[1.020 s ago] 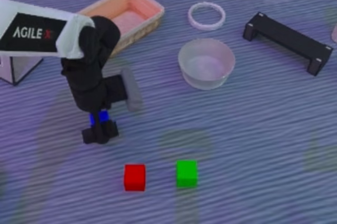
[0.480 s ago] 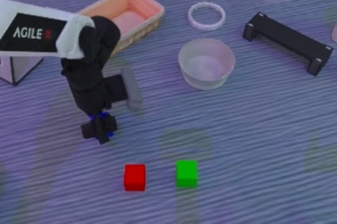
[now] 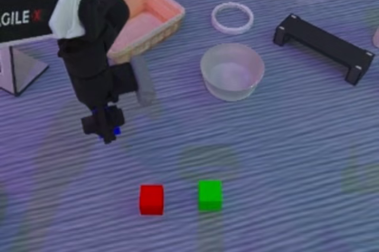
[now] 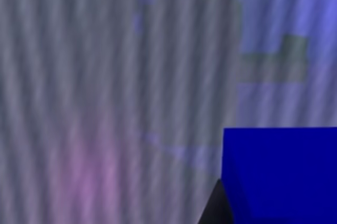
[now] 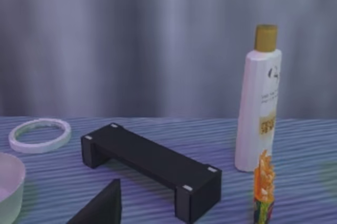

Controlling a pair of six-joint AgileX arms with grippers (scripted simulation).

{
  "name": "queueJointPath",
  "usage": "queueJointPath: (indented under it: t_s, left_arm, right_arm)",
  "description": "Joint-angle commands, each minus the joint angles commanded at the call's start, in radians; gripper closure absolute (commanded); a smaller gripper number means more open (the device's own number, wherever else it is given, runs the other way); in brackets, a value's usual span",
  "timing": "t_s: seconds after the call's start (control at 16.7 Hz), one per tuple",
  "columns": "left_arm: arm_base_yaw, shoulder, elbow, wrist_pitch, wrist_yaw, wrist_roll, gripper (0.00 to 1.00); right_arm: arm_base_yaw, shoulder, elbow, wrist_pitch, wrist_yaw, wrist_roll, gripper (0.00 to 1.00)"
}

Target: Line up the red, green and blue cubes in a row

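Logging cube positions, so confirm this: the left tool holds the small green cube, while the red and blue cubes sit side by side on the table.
Colours swapped: the left tool holds the small deep blue cube, as the left wrist view shows. In the top view the bright red cube and bright green cube sit side by side.

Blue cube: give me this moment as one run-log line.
left gripper: shut on blue cube, lifted | red cube, green cube: side by side on table | right arm: out of top view
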Motion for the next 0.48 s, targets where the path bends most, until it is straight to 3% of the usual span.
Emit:
queueJointPath:
  t_s: [0.48]
  left_arm:
    - [-0.016, -0.018, 0.041, -0.048, 0.000, -0.008, 1.00]
  right_arm:
    - [0.000, 0.000, 0.000, 0.000, 0.000, 0.000, 0.00]
